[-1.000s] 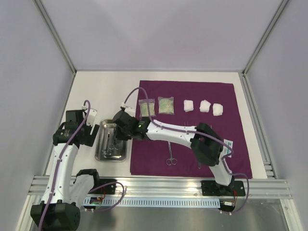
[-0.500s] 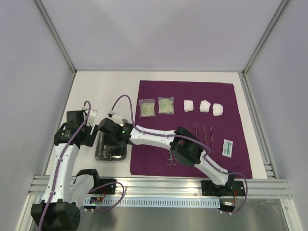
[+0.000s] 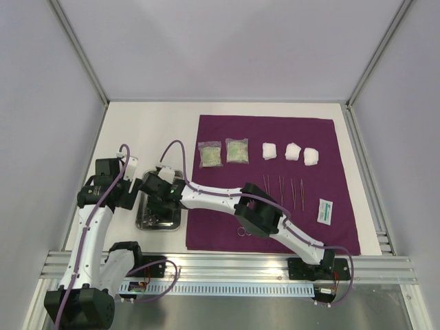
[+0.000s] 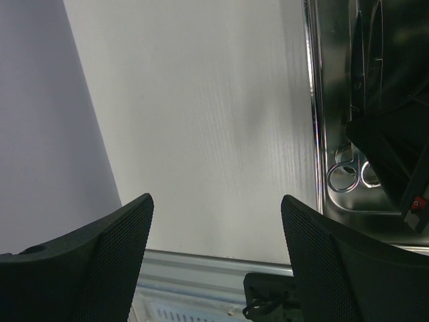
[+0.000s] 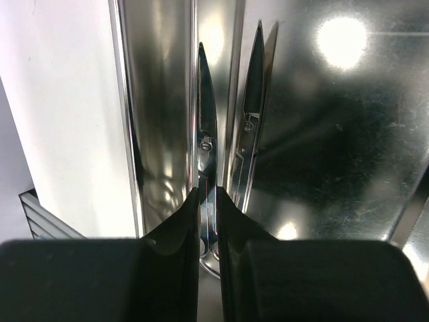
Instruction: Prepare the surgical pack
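Note:
The purple fabric sheet (image 3: 275, 130) lies flat on the table. Left of it stands the steel tray (image 3: 144, 223) (image 5: 161, 100) (image 4: 313, 121). My right gripper (image 3: 157, 195) (image 5: 208, 196) reaches across into the tray and is shut on the shanks of metal scissors (image 5: 206, 134), whose blades point along the tray's left wall. Their finger rings (image 4: 343, 178) show in the left wrist view. My left gripper (image 3: 130, 194) (image 4: 216, 201) hangs open and empty over bare table just left of the tray. A second pair of scissors (image 3: 240, 232) lies on the sheet, partly under my right arm.
On the sheet lie two clear packets (image 3: 210, 154) (image 3: 237, 150), three white gauze pads (image 3: 271, 150) (image 3: 293, 151) (image 3: 311, 156), a row of tweezers (image 3: 280, 187) and a small flat packet (image 3: 325, 210). Grey walls enclose the table; an aluminium rail (image 3: 227, 267) runs along its near edge.
My right arm has stretched further left, taking its gripper from the tray's right edge to deep inside the tray. The left arm has not moved.

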Robot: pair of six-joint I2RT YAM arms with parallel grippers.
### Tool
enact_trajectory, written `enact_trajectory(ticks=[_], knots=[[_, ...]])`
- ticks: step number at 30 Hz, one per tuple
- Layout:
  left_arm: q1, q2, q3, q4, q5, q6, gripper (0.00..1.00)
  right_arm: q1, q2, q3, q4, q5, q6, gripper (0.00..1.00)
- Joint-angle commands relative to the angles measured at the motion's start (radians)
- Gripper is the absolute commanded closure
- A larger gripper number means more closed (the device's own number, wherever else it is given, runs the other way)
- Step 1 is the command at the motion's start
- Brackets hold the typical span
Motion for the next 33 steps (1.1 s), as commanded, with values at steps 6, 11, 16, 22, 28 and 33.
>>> enact_trajectory(ticks=[6,11,16,22,28,33], knots=[[0.005,-0.003,-0.003,0.022,0.001,-0.008,0.14,0.004,0.016,0.043,-0.001,0.016,0.03,0.92],[0.006,-0.003,-0.002,0.022,0.002,-0.008,0.14,0.004,-0.001,0.043,0.01,0.02,0.016,0.82],[0.006,-0.003,0.005,0.018,0.01,-0.007,0.14,0.003,-0.012,0.037,0.013,0.013,0.019,0.73],[0.006,-0.001,0.019,0.008,0.01,-0.008,0.14,0.004,-0.04,0.03,0.022,0.011,-0.004,0.71],[0.006,-0.005,0.048,-0.016,0.004,-0.016,0.14,0.012,-0.185,-0.032,0.043,0.098,-0.185,0.71],[0.006,-0.011,0.066,-0.044,0.001,-0.021,0.14,0.004,-0.395,-0.223,-0.013,0.17,-0.389,0.71]])
